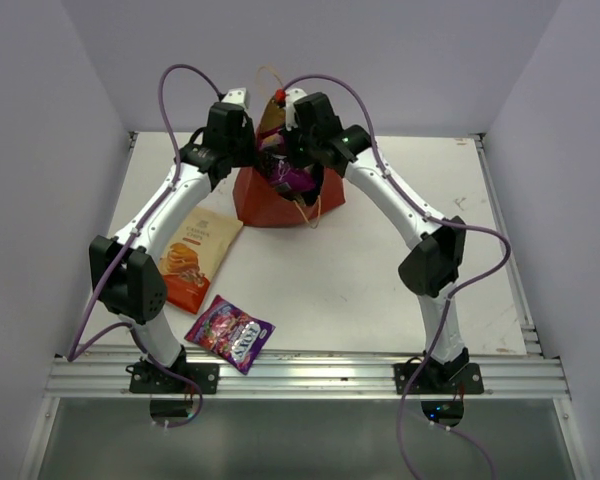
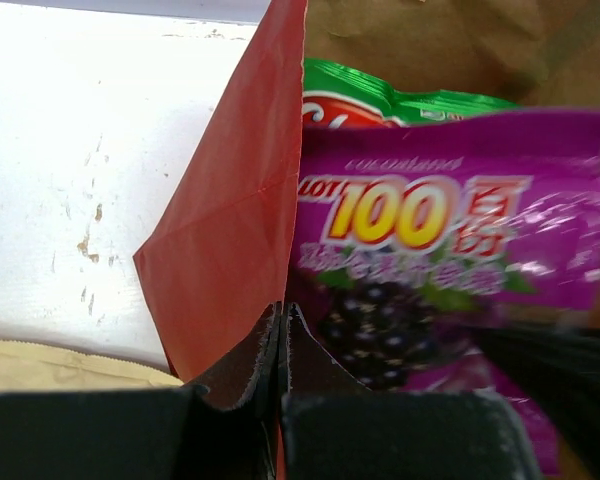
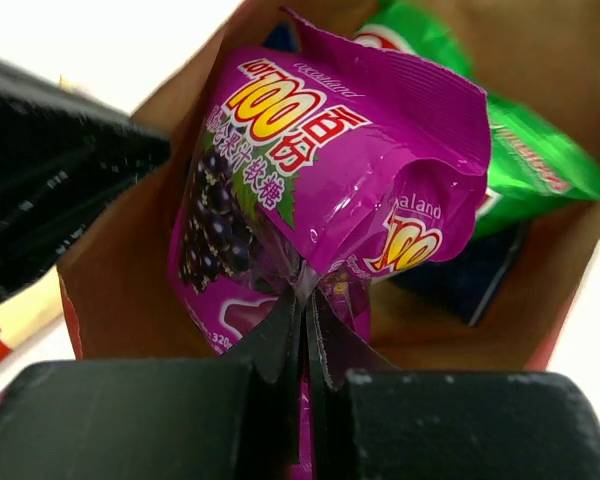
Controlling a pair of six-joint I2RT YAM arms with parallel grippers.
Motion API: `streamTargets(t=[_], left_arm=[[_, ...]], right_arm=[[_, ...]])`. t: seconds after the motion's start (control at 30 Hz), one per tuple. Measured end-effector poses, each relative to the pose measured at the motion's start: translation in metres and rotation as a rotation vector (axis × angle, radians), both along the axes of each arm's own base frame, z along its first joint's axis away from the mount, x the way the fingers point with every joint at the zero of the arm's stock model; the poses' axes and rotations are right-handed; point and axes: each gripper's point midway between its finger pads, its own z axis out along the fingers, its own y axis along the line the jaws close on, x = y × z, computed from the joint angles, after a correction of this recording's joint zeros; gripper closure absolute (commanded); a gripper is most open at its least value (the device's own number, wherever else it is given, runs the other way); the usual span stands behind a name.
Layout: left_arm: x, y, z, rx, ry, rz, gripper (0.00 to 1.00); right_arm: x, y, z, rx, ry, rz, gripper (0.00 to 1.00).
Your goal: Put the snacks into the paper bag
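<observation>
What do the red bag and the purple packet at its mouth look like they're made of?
The bag looks like paper: matte red outside, dull brown inside, with sharp fold creases. The purple packet seems to be thin plastic or foil film: glossy, with bright glints and soft wrinkles.

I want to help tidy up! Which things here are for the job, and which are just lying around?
For the job: paper bag, held purple candy pack, green packet and blue packet inside it, beige-orange chips, loose purple pack.
Just there: table, metal rail.
</observation>
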Motion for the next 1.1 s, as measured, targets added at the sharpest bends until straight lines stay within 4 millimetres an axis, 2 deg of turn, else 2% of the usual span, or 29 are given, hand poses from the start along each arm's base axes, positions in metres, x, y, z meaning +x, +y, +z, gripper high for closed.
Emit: streamTargets(t=[0.07, 0.17, 0.37, 0.4, 0.43, 0.5, 0.53, 0.63, 0.77, 0.8, 0.87, 0.97, 1.03, 1.1], left_arm=[[0.0, 0.0, 0.0, 0.001, -0.001, 0.002, 1.0], [0.0, 0.001, 0.0, 0.001, 0.0, 0.002, 1.0], [0.001, 0.001, 0.0, 0.004, -0.001, 0.006, 1.0], [0.001, 0.001, 0.0, 0.004, -0.001, 0.007, 1.0], [0.001, 0.002, 0.0, 0.004, -0.001, 0.008, 1.0], [0.001, 0.002, 0.0, 0.005, -0.001, 0.008, 1.0], [0.001, 0.002, 0.0, 0.005, -0.001, 0.008, 1.0], [0.001, 0.002, 0.0, 0.006, -0.002, 0.011, 1.0], [0.002, 0.004, 0.0, 0.014, -0.005, 0.023, 1.0], [0.002, 0.005, 0.0, 0.016, -0.005, 0.025, 1.0], [0.002, 0.005, 0.0, 0.018, -0.006, 0.026, 1.0], [0.002, 0.006, 0.0, 0.022, -0.008, 0.027, 1.0], [0.002, 0.006, 0.0, 0.024, -0.008, 0.028, 1.0], [0.002, 0.006, 0.0, 0.025, -0.008, 0.027, 1.0]], right_arm=[[-0.004, 0.007, -0.018, -0.017, 0.037, 0.02, 1.0], [-0.009, 0.014, -0.035, -0.032, 0.07, 0.039, 1.0], [-0.012, 0.022, -0.043, -0.02, 0.092, 0.061, 0.99], [-0.012, 0.022, -0.043, -0.019, 0.093, 0.06, 0.9], [-0.012, 0.022, -0.042, -0.017, 0.094, 0.058, 0.7], [-0.012, 0.022, -0.04, -0.014, 0.091, 0.055, 0.42], [-0.011, 0.021, -0.037, -0.017, 0.081, 0.055, 0.33], [-0.007, 0.019, -0.021, -0.021, 0.036, 0.05, 0.29], [-0.013, 0.007, 0.029, -0.005, -0.068, 0.052, 0.26], [-0.019, 0.002, 0.045, 0.004, -0.096, 0.059, 0.26], [-0.045, -0.009, 0.079, 0.033, -0.148, 0.094, 0.27], [-0.102, -0.016, 0.121, 0.11, -0.2, 0.207, 0.28], [-0.145, -0.007, 0.131, 0.154, -0.202, 0.323, 0.29], [-0.183, 0.012, 0.119, 0.166, -0.157, 0.452, 0.3]])
